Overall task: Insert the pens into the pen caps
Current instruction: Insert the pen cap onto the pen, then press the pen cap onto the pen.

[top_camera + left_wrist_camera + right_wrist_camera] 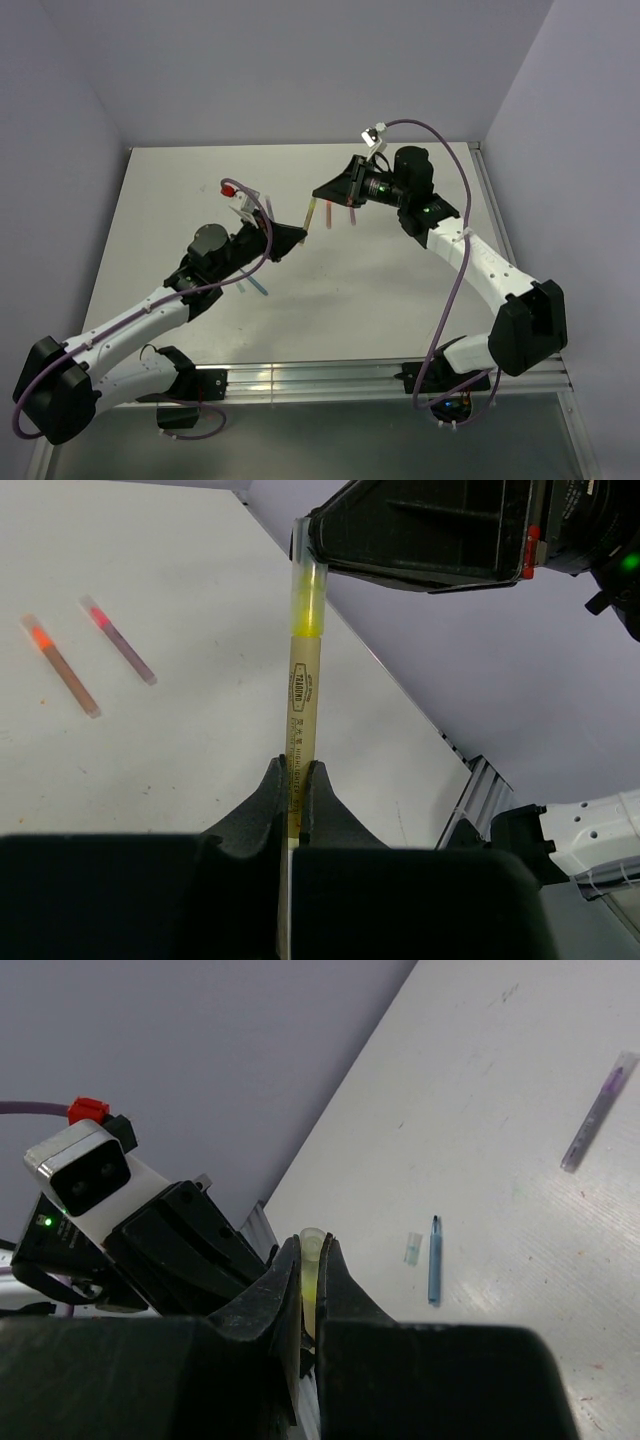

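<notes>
My left gripper (298,770) is shut on the lower barrel of a yellow pen (302,695) held above the table. The pen's bright yellow tip sits inside a clear yellow-green pen cap (308,592). My right gripper (313,1245) is shut on that cap (313,1260). From above, the two grippers (297,236) (320,193) meet tip to tip with the pen (309,214) between them. On the table lie an orange pen (62,666), a pink-red pen (120,640), a blue pen (435,1260) beside a pale blue cap (413,1248), and a grey-purple pen (598,1112).
The white table (380,290) is walled at the back and both sides. A metal rail (330,378) runs along its near edge between the arm bases. Two pinkish sticks (351,215) lie under the right wrist, and a blue stick (258,288) by the left forearm.
</notes>
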